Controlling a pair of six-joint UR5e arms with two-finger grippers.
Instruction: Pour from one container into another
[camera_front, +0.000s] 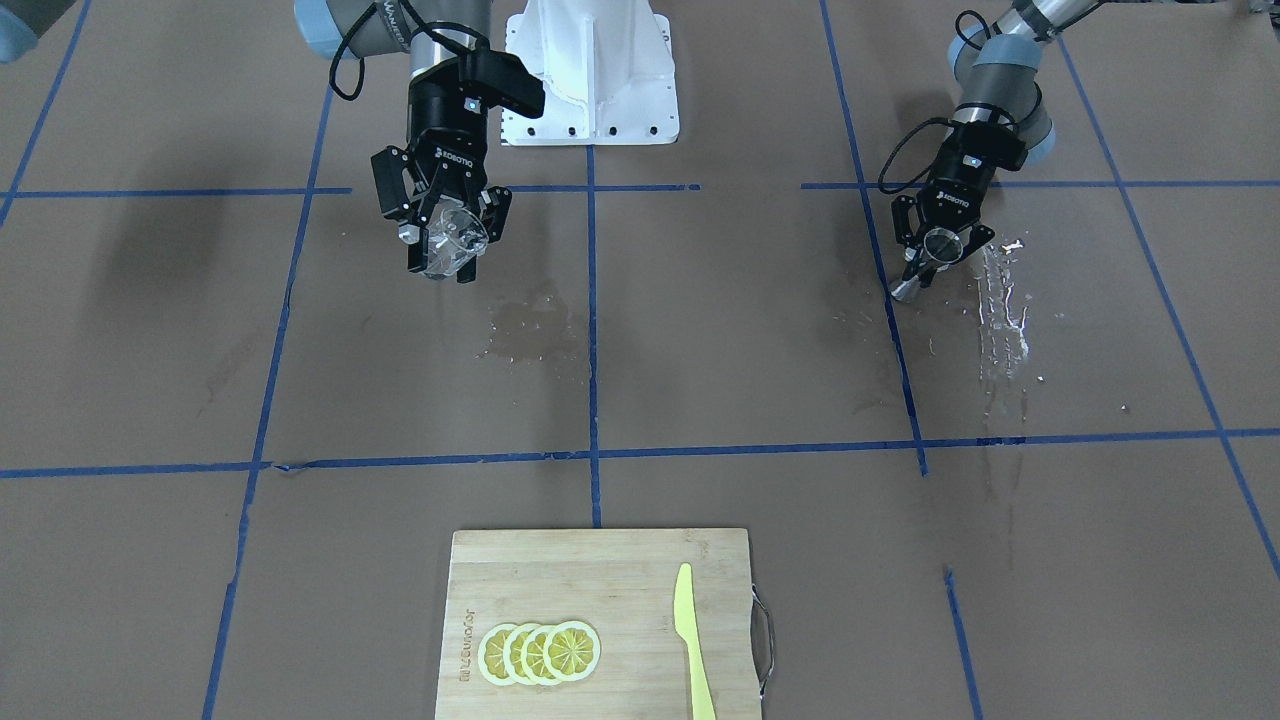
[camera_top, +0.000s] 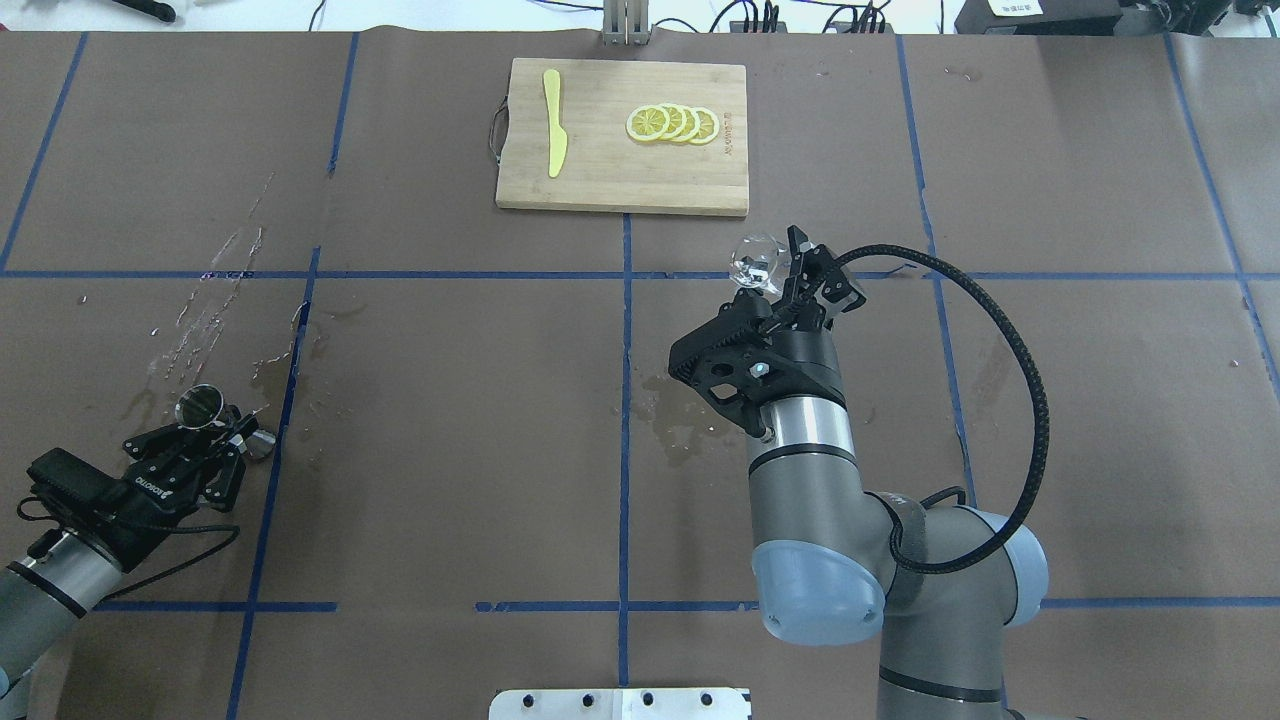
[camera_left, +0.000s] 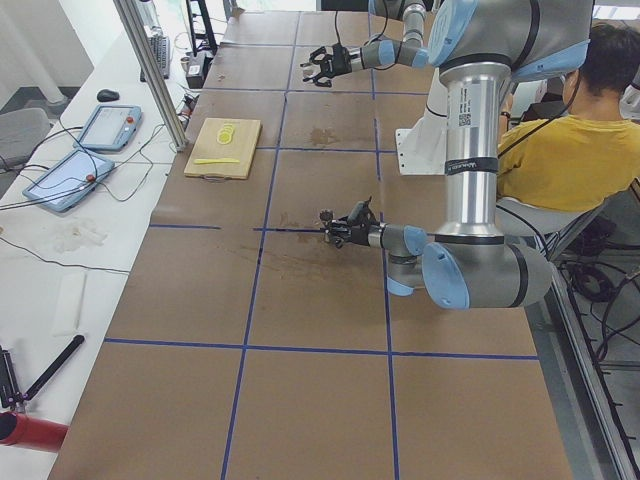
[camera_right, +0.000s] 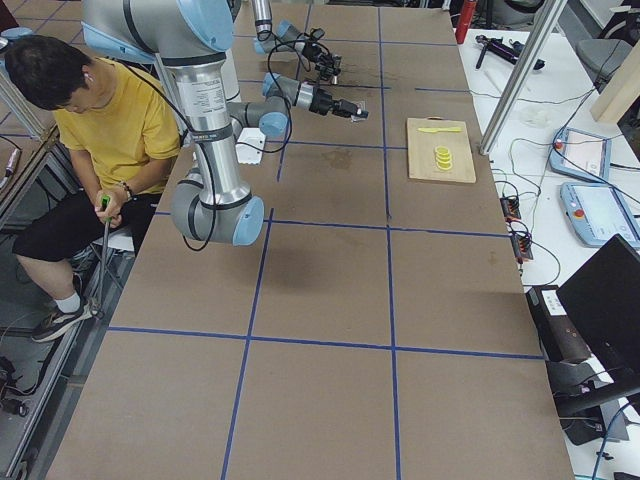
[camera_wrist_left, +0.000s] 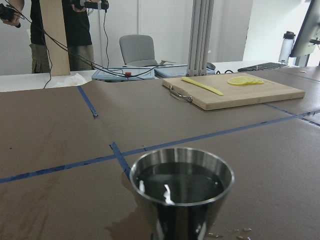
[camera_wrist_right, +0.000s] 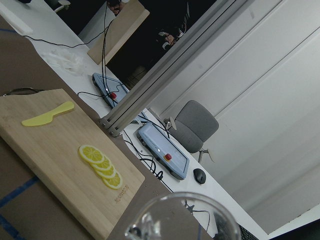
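My right gripper (camera_front: 447, 262) is shut on the small clear glass (camera_front: 450, 235) and holds it tilted, well above the table. From overhead the glass (camera_top: 755, 262) sticks out past the fingertips of the right gripper (camera_top: 775, 270). Its rim (camera_wrist_right: 180, 220) fills the bottom of the right wrist view. Far across the table, my left gripper (camera_front: 935, 262) is shut on the steel jigger (camera_front: 938, 245) at its waist, with the lower cone close to the table. Overhead, the jigger (camera_top: 200, 405) sits in the left gripper (camera_top: 225, 428). The jigger (camera_wrist_left: 182, 185) holds liquid.
A wooden cutting board (camera_top: 600, 180) with lemon slices (camera_top: 672, 123) and a yellow knife (camera_top: 553, 135) lies at the far middle edge. Wet spills (camera_front: 1000, 310) mark the paper near the jigger and at the centre (camera_front: 530, 330). A seated person (camera_left: 575, 130) is behind the robot.
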